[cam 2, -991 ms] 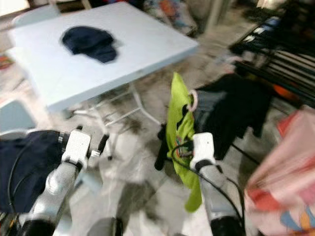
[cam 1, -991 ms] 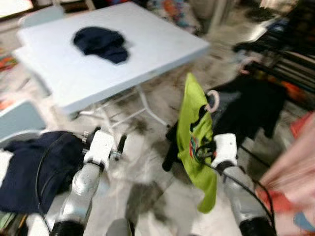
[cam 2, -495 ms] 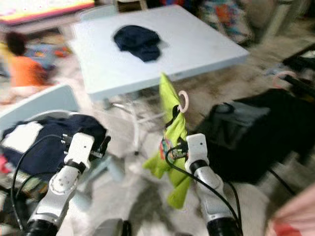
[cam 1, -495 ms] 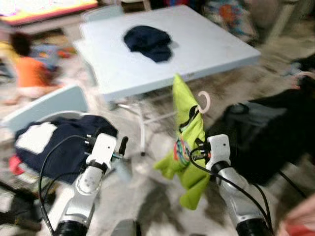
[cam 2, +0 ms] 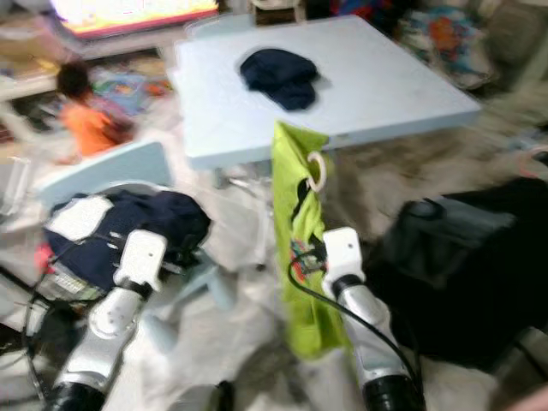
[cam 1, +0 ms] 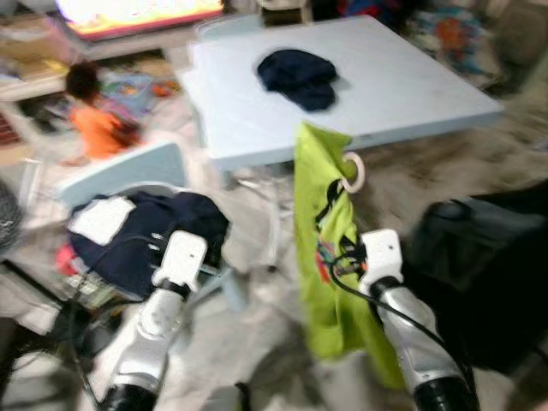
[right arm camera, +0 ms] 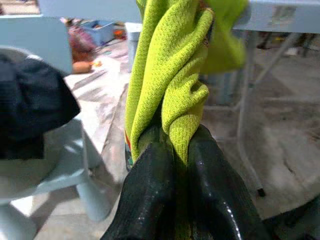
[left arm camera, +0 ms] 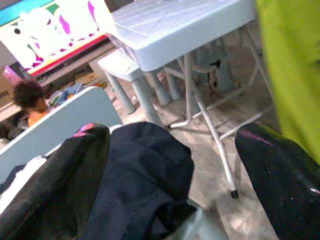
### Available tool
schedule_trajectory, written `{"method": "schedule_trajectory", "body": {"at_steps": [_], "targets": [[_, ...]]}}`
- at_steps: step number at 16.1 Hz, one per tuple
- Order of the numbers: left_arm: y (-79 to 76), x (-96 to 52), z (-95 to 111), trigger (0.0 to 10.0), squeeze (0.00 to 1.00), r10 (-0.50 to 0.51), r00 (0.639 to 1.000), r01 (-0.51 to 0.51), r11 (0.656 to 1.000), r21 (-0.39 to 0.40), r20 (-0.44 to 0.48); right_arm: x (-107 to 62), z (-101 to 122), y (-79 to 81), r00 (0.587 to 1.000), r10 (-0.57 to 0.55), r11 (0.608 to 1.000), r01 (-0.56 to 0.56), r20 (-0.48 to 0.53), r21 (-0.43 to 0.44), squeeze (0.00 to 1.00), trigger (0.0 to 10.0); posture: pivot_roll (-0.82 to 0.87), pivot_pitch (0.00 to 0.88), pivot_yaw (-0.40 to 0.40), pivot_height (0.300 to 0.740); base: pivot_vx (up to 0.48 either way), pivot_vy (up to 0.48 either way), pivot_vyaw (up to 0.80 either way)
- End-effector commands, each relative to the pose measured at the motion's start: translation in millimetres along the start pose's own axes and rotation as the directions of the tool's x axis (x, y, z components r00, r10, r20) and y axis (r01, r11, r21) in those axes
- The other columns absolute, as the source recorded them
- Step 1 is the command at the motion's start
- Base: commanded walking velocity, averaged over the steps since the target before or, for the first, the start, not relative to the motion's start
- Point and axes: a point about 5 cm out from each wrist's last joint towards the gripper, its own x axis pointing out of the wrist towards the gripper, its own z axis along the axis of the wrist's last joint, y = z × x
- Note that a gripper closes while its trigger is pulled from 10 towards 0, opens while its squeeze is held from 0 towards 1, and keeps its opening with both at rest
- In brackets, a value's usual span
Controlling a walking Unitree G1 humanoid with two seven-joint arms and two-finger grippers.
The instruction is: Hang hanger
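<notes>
A lime-green garment [cam 1: 327, 257] hangs on a hanger whose pale hook [cam 1: 353, 171] sticks out near the top. My right gripper [right arm camera: 176, 162] is shut on a fold of the green fabric and holds the garment upright in front of me, between me and the table. My left gripper [left arm camera: 170, 165] is open with its fingers wide apart and nothing between them. It hovers at the lower left over a pile of navy clothes [cam 1: 145, 235].
A light blue folding table [cam 1: 411, 98] stands ahead with a dark navy garment [cam 1: 300, 77] on it. A pale blue chair [cam 1: 120, 175] holds the navy clothes. A small person in orange [cam 1: 96, 124] sits on the floor at far left. Black items [cam 1: 488, 265] lie at right.
The camera has swung to the left, so the table and black items have shifted right and the person in orange shows more. My right gripper keeps its hold on the green garment.
</notes>
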Motion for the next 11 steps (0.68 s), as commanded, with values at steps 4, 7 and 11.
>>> {"method": "schedule_trajectory", "body": {"at_steps": [4, 7, 11], "targets": [[1.6, 1.1, -3.0, 10.0, 0.00, -0.028, 0.999, 0.028, 0.999, 0.022, -0.020, -7.1, 6.3, 6.3, 0.987, 0.161, 0.983, -0.160, 0.006, -0.090, 0.00, 10.0, -0.03, 0.000, 0.040, 0.740, 0.000, 0.000, 0.40], [-2.5, 2.8, -3.8, 10.0, 0.00, -0.048, 0.998, 0.048, 0.999, 0.002, -0.028, -8.6, 3.3, -5.1, 0.991, 0.132, 0.985, -0.133, -0.013, -0.114, 0.00, 10.0, -0.04, 0.000, 0.039, 0.740, 0.000, 0.000, 0.00], [-2.9, 6.9, -1.4, 10.0, 0.00, -0.048, 0.999, 0.048, 0.999, -0.019, -0.024, -10.0, 1.4, 4.7, 0.988, 0.153, 0.980, -0.154, -0.014, -0.125, 0.00, 10.0, -0.04, 0.000, 0.040, 0.740, 0.000, 0.069, 0.00]]}}
